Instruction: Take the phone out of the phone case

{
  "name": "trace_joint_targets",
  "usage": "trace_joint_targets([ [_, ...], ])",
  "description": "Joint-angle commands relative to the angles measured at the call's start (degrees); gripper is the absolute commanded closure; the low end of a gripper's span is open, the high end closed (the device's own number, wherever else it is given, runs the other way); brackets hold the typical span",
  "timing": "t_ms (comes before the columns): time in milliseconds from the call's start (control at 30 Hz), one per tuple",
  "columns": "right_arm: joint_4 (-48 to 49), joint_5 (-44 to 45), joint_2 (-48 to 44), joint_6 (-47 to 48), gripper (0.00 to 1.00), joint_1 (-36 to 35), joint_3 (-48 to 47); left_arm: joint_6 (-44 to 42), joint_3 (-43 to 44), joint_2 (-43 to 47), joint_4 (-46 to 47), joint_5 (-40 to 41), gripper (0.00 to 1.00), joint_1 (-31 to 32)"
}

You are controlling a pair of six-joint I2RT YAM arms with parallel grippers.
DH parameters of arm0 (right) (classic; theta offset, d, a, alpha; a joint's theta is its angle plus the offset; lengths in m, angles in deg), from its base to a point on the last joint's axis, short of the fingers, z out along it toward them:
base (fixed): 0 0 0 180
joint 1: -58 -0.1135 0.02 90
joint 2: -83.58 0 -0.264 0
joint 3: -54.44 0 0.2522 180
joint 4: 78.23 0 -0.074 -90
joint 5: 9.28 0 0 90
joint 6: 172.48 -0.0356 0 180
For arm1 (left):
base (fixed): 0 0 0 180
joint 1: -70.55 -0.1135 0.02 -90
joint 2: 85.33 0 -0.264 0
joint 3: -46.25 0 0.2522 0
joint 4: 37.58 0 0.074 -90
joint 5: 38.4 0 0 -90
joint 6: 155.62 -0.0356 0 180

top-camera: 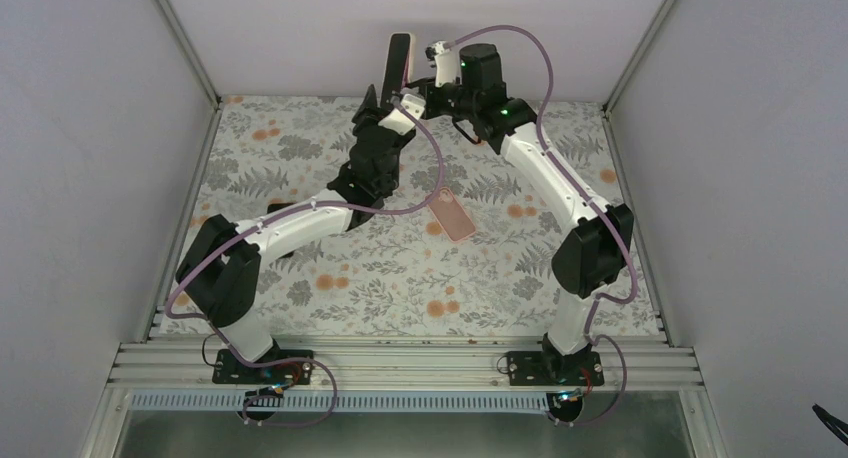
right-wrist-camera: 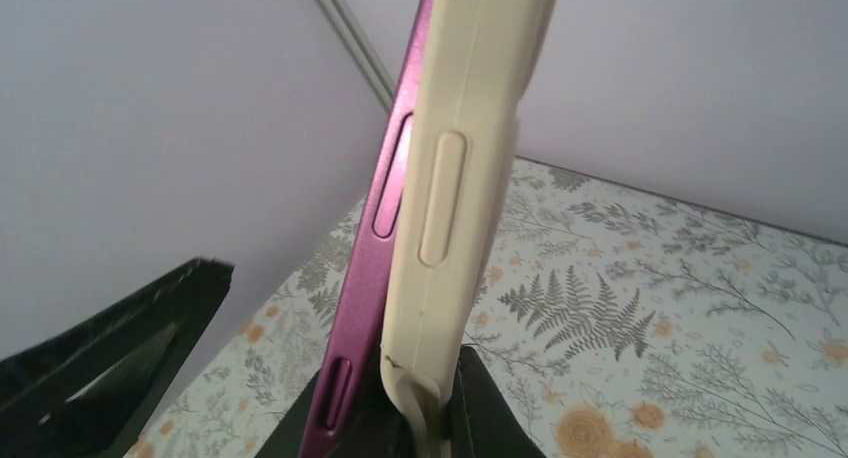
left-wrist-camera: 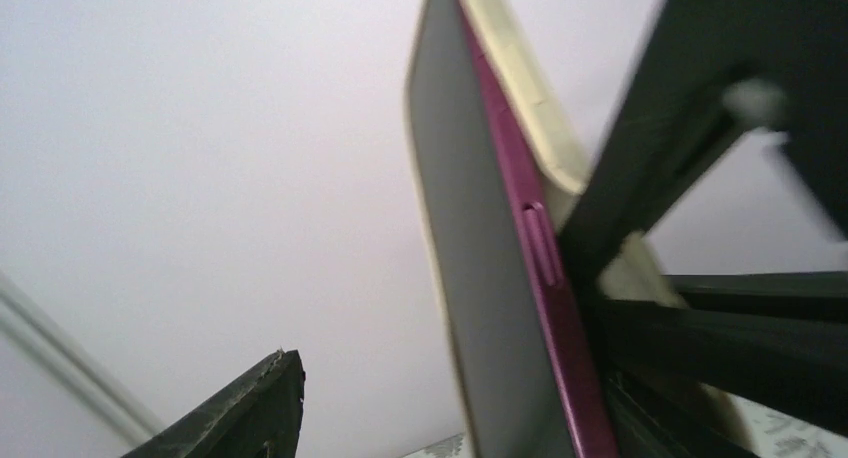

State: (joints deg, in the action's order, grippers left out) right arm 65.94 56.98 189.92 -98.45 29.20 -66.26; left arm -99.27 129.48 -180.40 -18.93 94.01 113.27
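My left gripper (top-camera: 392, 100) is spread, one finger (left-wrist-camera: 255, 408) well clear of the magenta phone (left-wrist-camera: 545, 278), upright above the table (top-camera: 330, 278) at its far edge (cream phone case (right-wrist-camera: 470, 158) partly off it). My right gripper (top-camera: 422, 90) holds it.

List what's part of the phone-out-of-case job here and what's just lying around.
In the job:
- magenta phone
- cream phone case, partly peeled off it
- left hand
- right hand

Lying about:
- peach spare case, flat on the floral tablecloth
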Motion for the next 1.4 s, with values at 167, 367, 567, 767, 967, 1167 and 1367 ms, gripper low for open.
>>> trace_joint_targets([
  [167,-3.17,-16.04,-4.74,0.75,0.97,-0.38,0.28,2.19,4.36,-1.55,4.25,10.60,0.39,-5.72],
  [367,-3.51,-16.34,-5.10,1.24,0.97,-0.43,0.27,10.17,8.27,-2.59,-5.78,5.75,0.66,-5.72],
  [567,-3.93,-11.65,-4.51,2.00,0.97,-0.20,0.38,17.30,13.48,-3.37,-16.29,-3.18,0.97,-5.71],
  [767,-5.17,-1.51,-4.33,4.62,0.97,2.18,1.59,17.97,14.19,-1.45,-22.76,-11.84,0.98,-6.13],
  [967,-10.82,4.87,-3.41,10.51,0.97,8.44,3.00,11.79,7.43,5.16,-27.55,-19.13,0.98,-8.81],
  [1167,-18.00,4.30,-3.54,17.73,0.97,13.44,7.14,1.42,-3.02,14.17,-29.05,-20.20,0.98,-10.34],
  [1367,-28.53,-7.45,-4.51,27.45,0.97,14.33,11.63,-6.02,-11.57,19.95,-35.39,-21.92,0.98,-8.93],
])
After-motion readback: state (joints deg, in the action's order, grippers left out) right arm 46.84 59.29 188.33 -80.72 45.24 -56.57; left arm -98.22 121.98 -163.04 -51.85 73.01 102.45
